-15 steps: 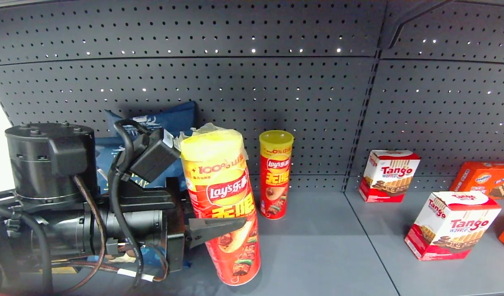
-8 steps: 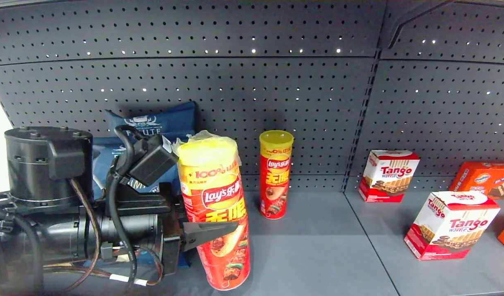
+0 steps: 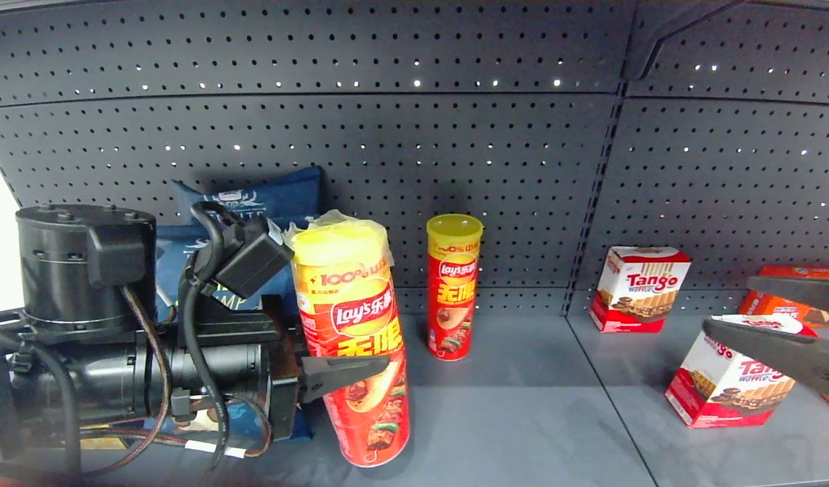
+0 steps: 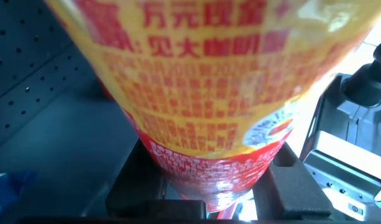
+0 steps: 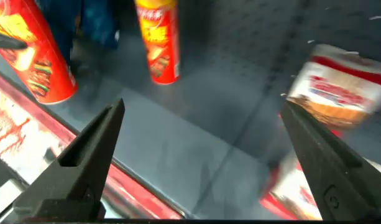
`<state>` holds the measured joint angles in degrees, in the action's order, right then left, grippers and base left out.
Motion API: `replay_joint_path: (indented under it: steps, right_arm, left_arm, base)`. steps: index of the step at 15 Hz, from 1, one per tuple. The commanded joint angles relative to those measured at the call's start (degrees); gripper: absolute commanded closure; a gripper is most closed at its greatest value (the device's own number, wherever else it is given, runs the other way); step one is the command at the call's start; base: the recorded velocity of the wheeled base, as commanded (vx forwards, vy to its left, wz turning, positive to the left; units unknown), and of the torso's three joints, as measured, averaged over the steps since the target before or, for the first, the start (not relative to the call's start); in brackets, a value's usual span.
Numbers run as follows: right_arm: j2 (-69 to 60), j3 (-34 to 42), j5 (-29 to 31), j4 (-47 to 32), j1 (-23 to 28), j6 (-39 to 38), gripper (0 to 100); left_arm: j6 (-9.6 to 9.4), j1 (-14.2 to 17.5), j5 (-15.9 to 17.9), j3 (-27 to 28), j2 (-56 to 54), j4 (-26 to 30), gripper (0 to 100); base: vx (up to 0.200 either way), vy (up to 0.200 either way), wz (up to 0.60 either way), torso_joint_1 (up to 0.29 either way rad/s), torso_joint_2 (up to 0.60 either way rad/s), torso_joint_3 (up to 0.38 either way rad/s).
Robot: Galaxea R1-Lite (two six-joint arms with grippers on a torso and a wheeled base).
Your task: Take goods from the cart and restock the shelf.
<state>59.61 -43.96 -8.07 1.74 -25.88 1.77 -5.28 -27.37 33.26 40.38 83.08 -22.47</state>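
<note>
Pinching the big chip can (image 3: 352, 345) with the left claw (image 3: 370, 362), on the shelf (image 3: 523, 419) just left of the small can (image 3: 453, 287). Holding the right claw (image 5: 202, 109) spread wide, far right of that small can.

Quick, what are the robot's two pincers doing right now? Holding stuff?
Left pincer: closed on the big can.
Right pincer: open, holding nothing.

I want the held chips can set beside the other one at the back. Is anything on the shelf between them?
Nothing visible does. The left claw grips the held chips can, and bare shelf lies between it and the far chips can. The blue bags stand to the left, off that path.
</note>
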Motion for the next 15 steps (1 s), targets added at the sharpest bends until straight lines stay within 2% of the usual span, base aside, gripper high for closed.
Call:
replay_joint_path:
  steps: [1, 5, 8, 11, 15]
  right_arm:
    - [8.77, -2.27, 0.51, 2.91, -4.35, 0.34, 0]
    - [19.23, -5.08, 1.30, 7.57, -9.10, 0.96, 0]
    - [25.03, -8.42, 1.13, 8.45, -9.36, 1.22, 0]
    - [32.41, -13.35, 0.78, 11.44, -9.10, 1.66, 0]
    - [40.23, -14.14, -6.34, 21.02, -7.87, 2.89, 0]
  left_arm:
    - [0.01, 0.47, 0.05, 0.05, 0.07, -0.03, 100]
    - [-0.08, 0.12, 0.14, -0.03, 0.42, -0.12, 100]
    - [-0.08, 0.21, 0.23, -0.03, 0.42, -0.12, 100]
    - [-0.08, 1.53, 3.48, -0.03, 0.33, -0.03, 100]
    - [-0.08, 1.62, 4.01, 0.32, 0.33, -0.12, 100]
  base:
    - [0.000, 0.000, 0.00, 0.000, 0.00, 0.000]
    - [0.000, 0.000, 0.00, 0.000, 0.00, 0.000]
    - [0.000, 0.000, 0.00, 0.000, 0.00, 0.000]
    - [0.000, 0.000, 0.00, 0.000, 0.00, 0.000]
    - [0.000, 0.000, 0.00, 0.000, 0.00, 0.000]
